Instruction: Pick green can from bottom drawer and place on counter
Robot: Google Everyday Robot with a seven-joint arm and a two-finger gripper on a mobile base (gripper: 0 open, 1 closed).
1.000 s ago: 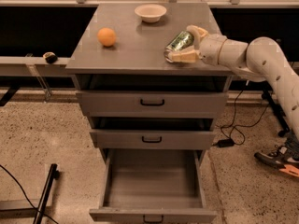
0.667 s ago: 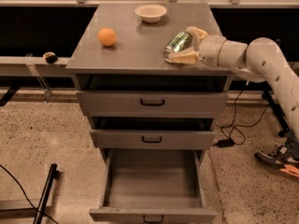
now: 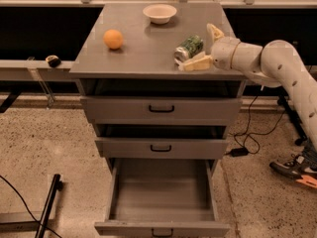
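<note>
gripper (image 3: 197, 48) waiting upper right | jaws standing released, because green can (image 3: 188, 47) is lying on worktop (image 3: 138, 53) | bottom drawer (image 3: 161, 195) standing open

The small slim green metal can (image 3: 188, 48) lies on its side at the right of the flat grey counter (image 3: 143, 53), between the spread fingers of the white two-finger gripper (image 3: 199, 48) (front finger apparently touching). A round orange fruit (image 3: 113, 38) sits left and a pale shallow bowl (image 3: 159, 13) behind. The deep grey metal bottom drawer (image 3: 161, 227) projects forward below.
</note>
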